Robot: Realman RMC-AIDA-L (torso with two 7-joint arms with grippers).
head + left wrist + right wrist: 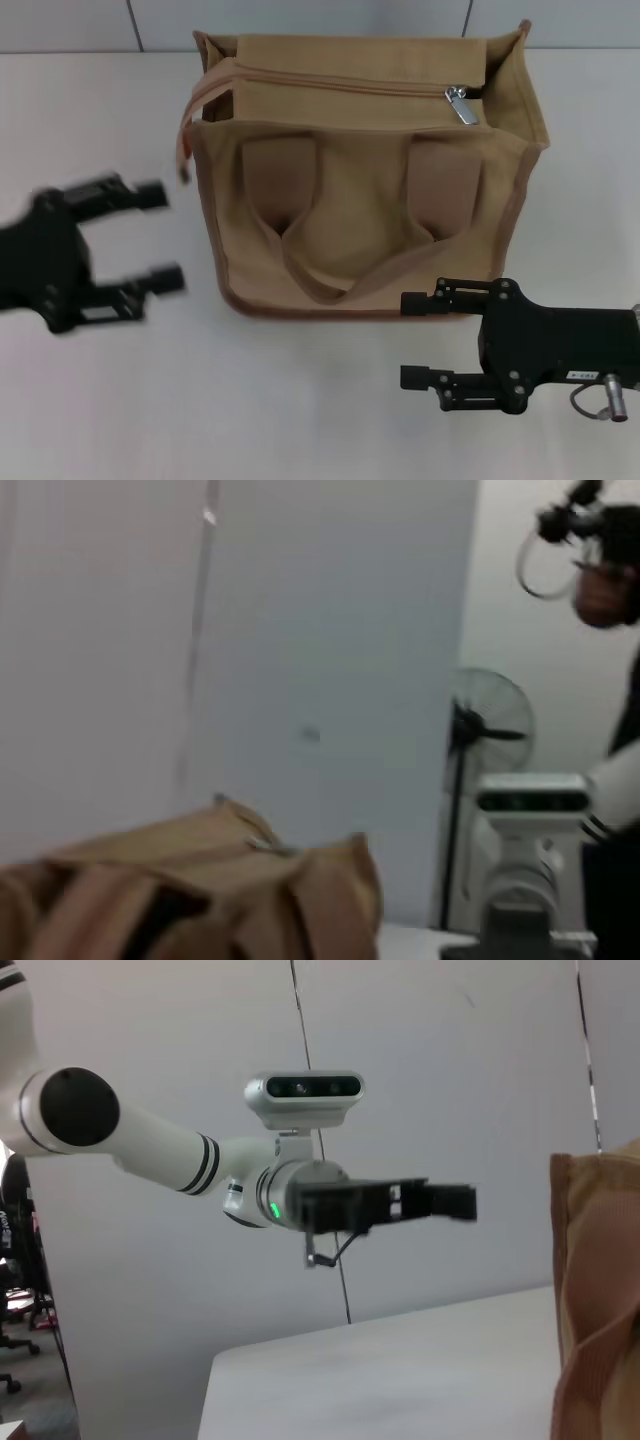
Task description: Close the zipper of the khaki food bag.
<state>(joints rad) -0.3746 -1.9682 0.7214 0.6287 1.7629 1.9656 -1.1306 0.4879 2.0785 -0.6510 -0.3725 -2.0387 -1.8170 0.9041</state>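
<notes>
The right pincer waits and the left one moves quickly near the khaki food bag (365,175), which stands on the table (300,400). The zipper (350,83) runs across the bag's top from left to right, and its silver slider (460,103) sits near the right end. The right pincer (418,340) is released, low before the bag's right front corner, so I judge it the nearer one. The left pincer (160,235), also released, moves beside the bag's left wall.

Head view: downward, over khaki food bag (365,180). Wrist views: low, sideways, both catching bag.
</notes>
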